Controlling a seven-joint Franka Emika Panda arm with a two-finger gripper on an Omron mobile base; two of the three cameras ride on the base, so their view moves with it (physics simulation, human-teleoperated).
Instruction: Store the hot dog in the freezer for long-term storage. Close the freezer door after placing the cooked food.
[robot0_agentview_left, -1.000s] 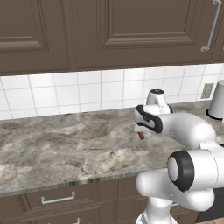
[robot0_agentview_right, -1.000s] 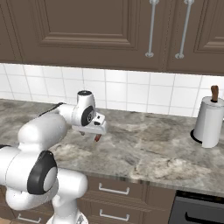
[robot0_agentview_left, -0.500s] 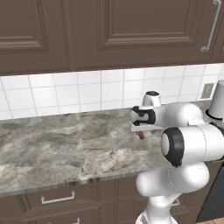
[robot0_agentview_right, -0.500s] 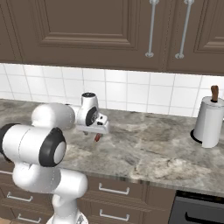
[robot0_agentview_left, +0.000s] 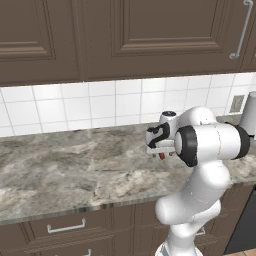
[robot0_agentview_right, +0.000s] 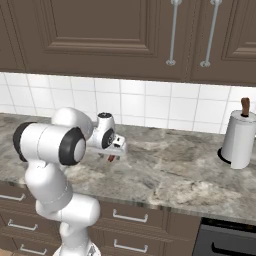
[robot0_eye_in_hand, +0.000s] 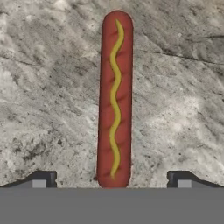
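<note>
I am looking at the hot dog lying flat on the marble counter, reddish-brown with a wavy yellow line along its length. In the base views it is sitting roughly midway between the counter's front edge and the tiled back wall, mostly hidden under my hand. My gripper is hanging right above it with its fingertips spread wide on either side, not touching the sausage. A paper towel roll is standing toward the counter's right end, well apart.
</note>
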